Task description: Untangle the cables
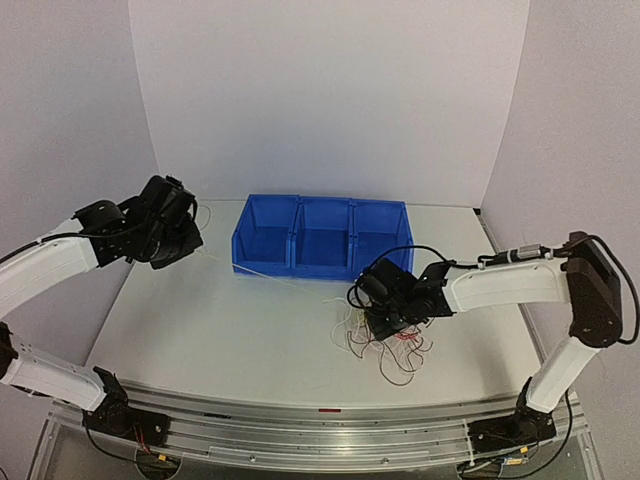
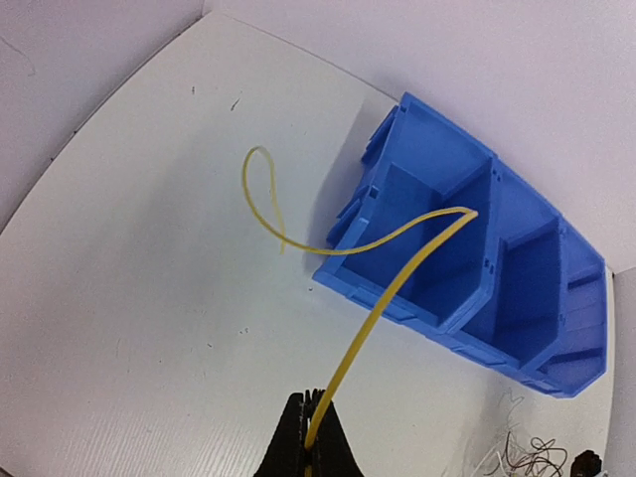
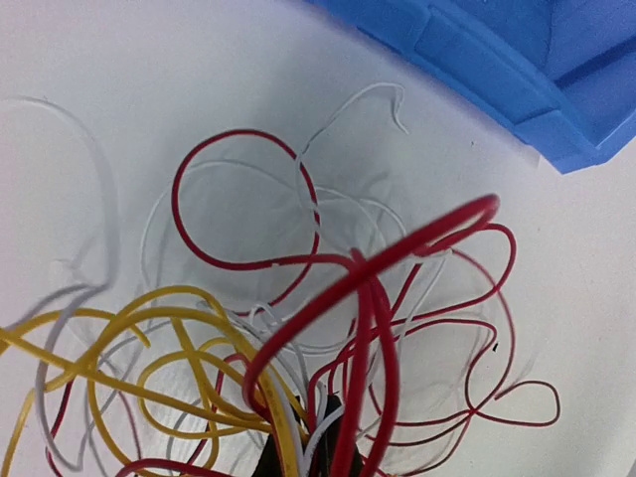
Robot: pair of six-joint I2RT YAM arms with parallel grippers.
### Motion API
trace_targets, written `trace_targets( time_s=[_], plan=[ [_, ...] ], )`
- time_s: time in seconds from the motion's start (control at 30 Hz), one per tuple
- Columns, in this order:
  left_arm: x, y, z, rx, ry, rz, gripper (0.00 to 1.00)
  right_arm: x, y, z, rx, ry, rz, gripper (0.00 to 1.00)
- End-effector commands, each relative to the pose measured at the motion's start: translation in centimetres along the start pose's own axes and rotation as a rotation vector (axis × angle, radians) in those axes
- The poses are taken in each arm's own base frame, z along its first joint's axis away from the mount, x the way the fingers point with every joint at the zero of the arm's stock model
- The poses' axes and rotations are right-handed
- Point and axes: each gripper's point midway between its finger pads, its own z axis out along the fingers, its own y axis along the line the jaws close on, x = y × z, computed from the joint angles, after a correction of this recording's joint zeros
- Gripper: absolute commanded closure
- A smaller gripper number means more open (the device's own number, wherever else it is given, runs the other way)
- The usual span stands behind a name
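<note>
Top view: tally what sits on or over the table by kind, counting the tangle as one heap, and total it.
Robot arms: 2, left and right
Blue bin: 1, with three compartments
Wire heap: 1, red, white and yellow
Yellow wire pinched in the left fingers: 1
Total: 5

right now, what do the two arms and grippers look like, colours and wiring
Both arms match: white shells on the long links of the left arm and right arm, black joints and bases. The left gripper and right gripper are black with slim fingers. A thin black cable loops outside each arm.
</note>
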Motion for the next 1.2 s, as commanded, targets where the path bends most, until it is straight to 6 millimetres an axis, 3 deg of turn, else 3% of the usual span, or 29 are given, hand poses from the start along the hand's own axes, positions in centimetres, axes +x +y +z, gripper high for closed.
trace_targets(
  time_s=[0.0,0.17,0.33,0.63,0.77,0.9,1.03,1.07,1.17],
  plan=[
    [-7.5,5.2,-5.4,-0.178,-0.273,-0.066,1.00,4.7,-5.0,-0.3,0.124,0.125,0.092,1.00],
    [-11.7,7.6,-10.6,-0.222,-0.405,-0.145,1.00,6.1,-6.4,-0.6,0.118,0.151,0.119,1.00],
    [-13.9,8.3,-13.4,-0.208,-0.476,-0.166,1.00,7.0,-6.4,-1.0,0.096,0.167,0.093,0.95],
    [-14.7,6.9,-13.2,-0.203,-0.480,-0.131,1.00,8.5,-5.6,-1.6,0.017,0.195,0.066,0.79],
    [-15.2,6.2,-13.0,-0.214,-0.490,-0.110,1.00,8.8,-6.7,-2.1,0.056,0.174,0.064,0.78],
    [-16.3,3.8,-13.0,-0.134,-0.492,-0.081,1.00,8.8,-6.8,-2.8,0.042,0.155,0.067,0.77],
    [-18.1,-1.1,-13.8,0.082,-0.506,-0.050,1.00,7.7,-6.1,-3.5,-0.005,0.133,0.071,0.71],
    [-18.6,-2.4,-14.1,0.137,-0.509,-0.047,1.00,7.3,-5.9,-3.8,-0.019,0.125,0.072,0.67],
    [-19.6,-5.6,-14.3,0.226,-0.509,-0.009,1.00,5.9,-5.2,-4.8,-0.068,0.098,0.068,0.32]
  ],
)
